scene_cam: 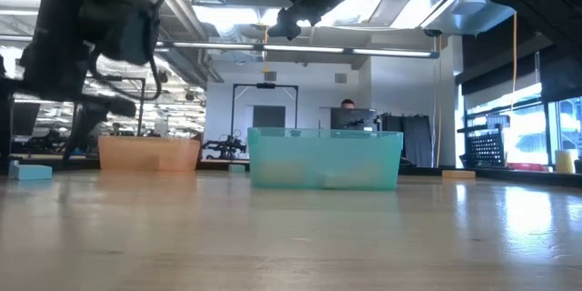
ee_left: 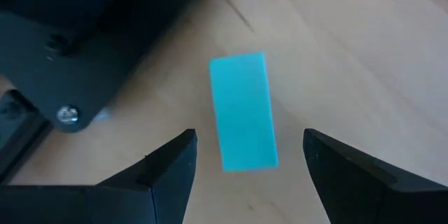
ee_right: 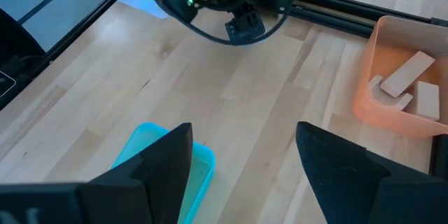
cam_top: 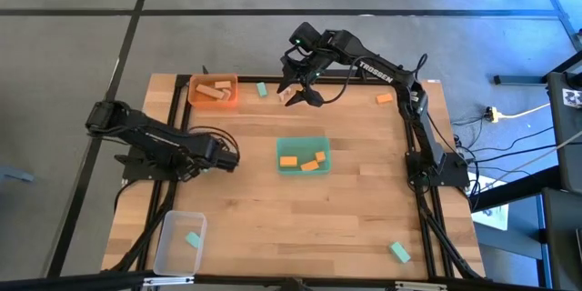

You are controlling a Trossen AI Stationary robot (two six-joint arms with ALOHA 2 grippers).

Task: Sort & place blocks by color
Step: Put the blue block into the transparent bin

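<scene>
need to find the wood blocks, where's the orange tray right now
In the high view the orange tray sits at the table's far left corner, holding pale wood blocks, with a mint-green block just to its right.

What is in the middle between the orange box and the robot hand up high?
A small mint-green block lies on the wood between the orange tray and the right gripper. The high view shows it best.
</scene>
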